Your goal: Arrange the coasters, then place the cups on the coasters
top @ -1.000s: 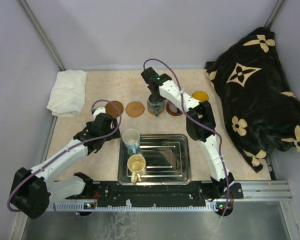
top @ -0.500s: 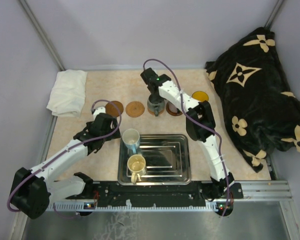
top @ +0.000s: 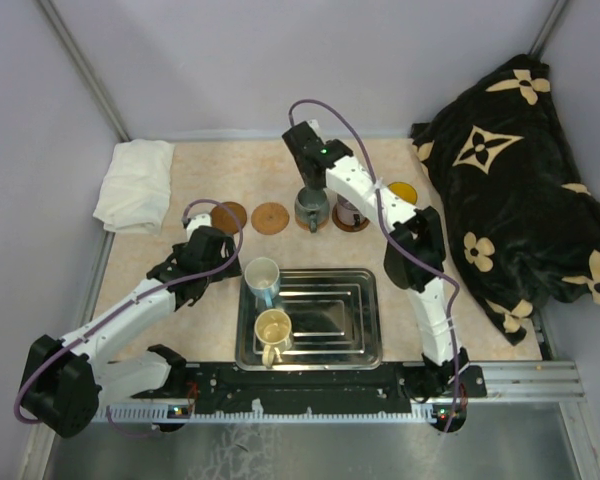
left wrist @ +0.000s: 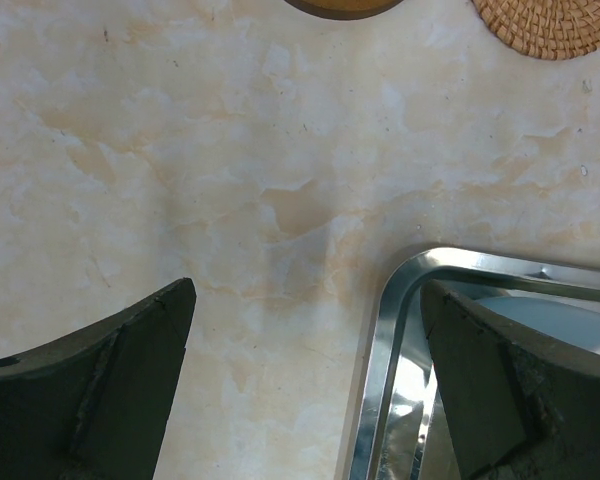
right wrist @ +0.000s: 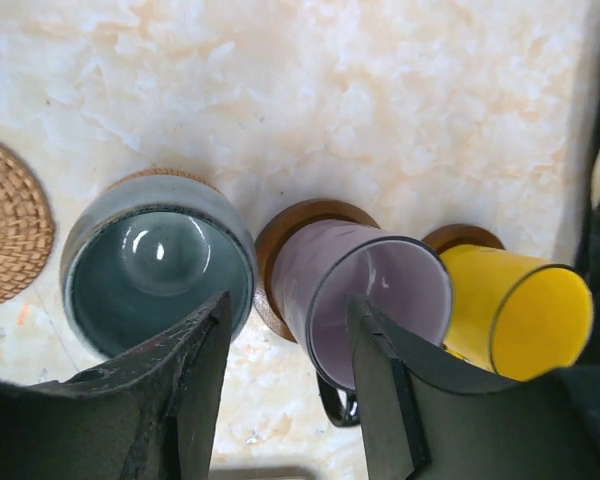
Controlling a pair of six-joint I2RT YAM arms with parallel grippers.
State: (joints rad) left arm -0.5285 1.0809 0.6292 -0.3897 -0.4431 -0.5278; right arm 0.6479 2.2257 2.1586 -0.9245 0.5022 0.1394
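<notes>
Tray: I see a rectangular steel tray [top: 335, 320] at the near middle of the table, its floor pressed into nested rectangles. My left wrist view catches one rounded, shiny corner of it at lower right.
Towel: a white towel [top: 135, 185] lies loosely bunched at the far left corner, reaching the table's left edge.
Blanket: a black plush blanket [top: 510, 180] with tan flower shapes is heaped along the whole right side, well apart from the tray.
Table: from here the table [top: 240, 180] reads as a beige, marbled top.
Walls: pale lilac walls [top: 280, 60] close the back and sides, with slanting metal posts at the far corners.
</notes>
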